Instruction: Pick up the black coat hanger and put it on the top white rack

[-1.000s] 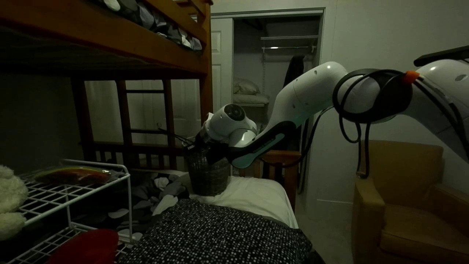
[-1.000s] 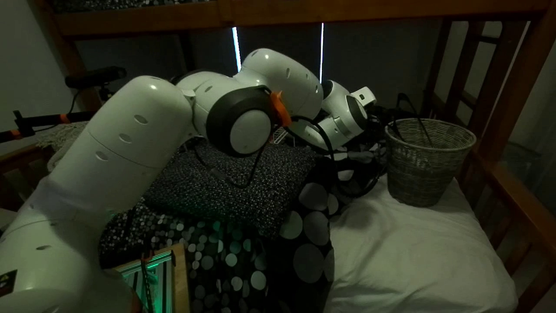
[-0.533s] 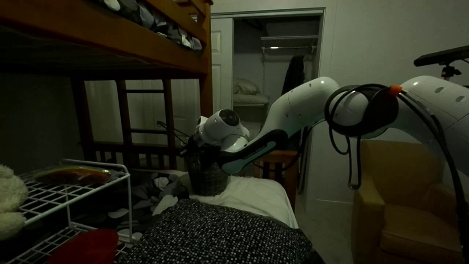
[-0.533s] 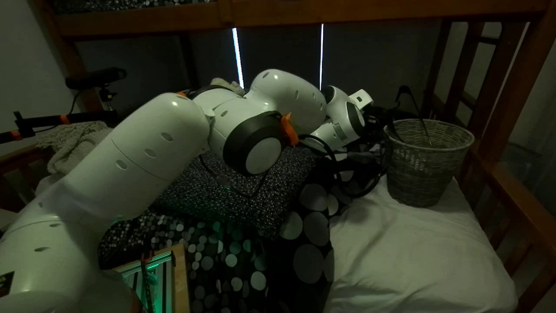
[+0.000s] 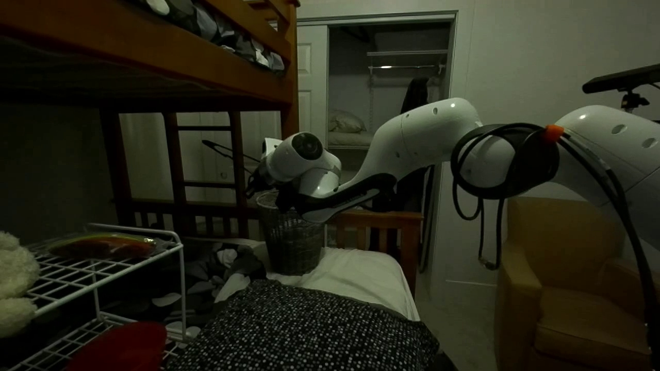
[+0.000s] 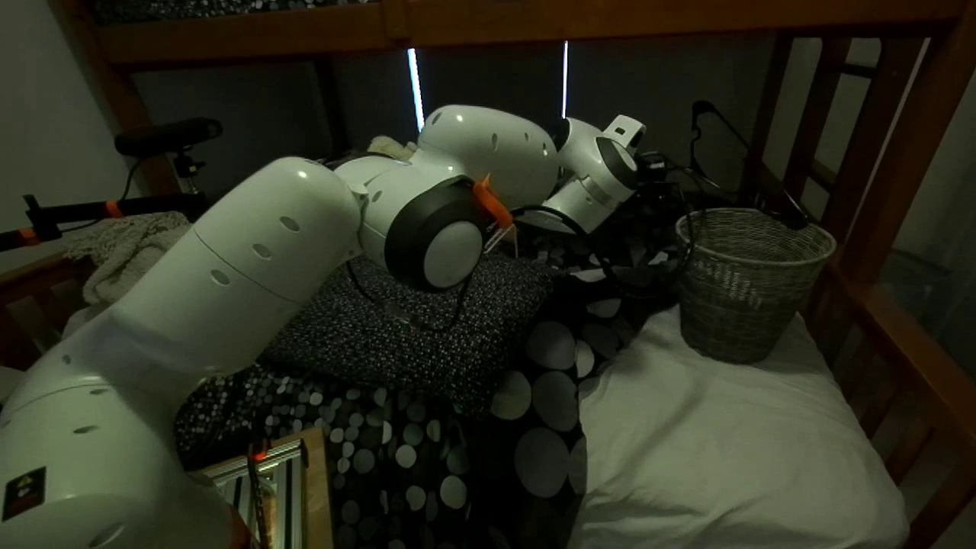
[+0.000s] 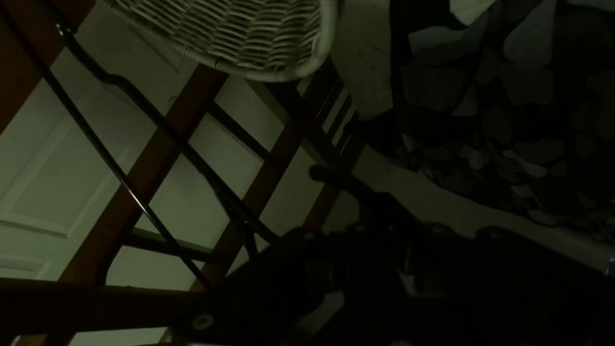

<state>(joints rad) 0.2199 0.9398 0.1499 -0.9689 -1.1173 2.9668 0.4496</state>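
Note:
Dark jaws hold the black coat hanger (image 7: 192, 156) in the wrist view, its bars running up and left from them; deep shadow hides the contact. My gripper (image 5: 251, 186) is shut on it, above and beside the wicker basket in an exterior view. The hanger (image 6: 695, 109) tilts over the basket in the opposite picture, its lower end overlapping the basket's rim; whether they touch I cannot tell. At lower left, the top white rack (image 5: 118, 275) bears a packaged orange item (image 5: 108, 246) and a white plush toy (image 5: 15, 278).
The wicker basket (image 6: 747, 305) stands on the white bedding (image 6: 724, 442). A wooden bunk frame (image 5: 206, 67) overhangs the rack and bed. A red object (image 5: 124, 348) sits on the rack's lower shelf. A dark dotted cushion (image 5: 309, 330) lies beside the rack.
The arm dipped toward the hanger, then rose. My gripper has shut on the hanger, which now sits higher, its lower part raised from inside the basket to about rim height.

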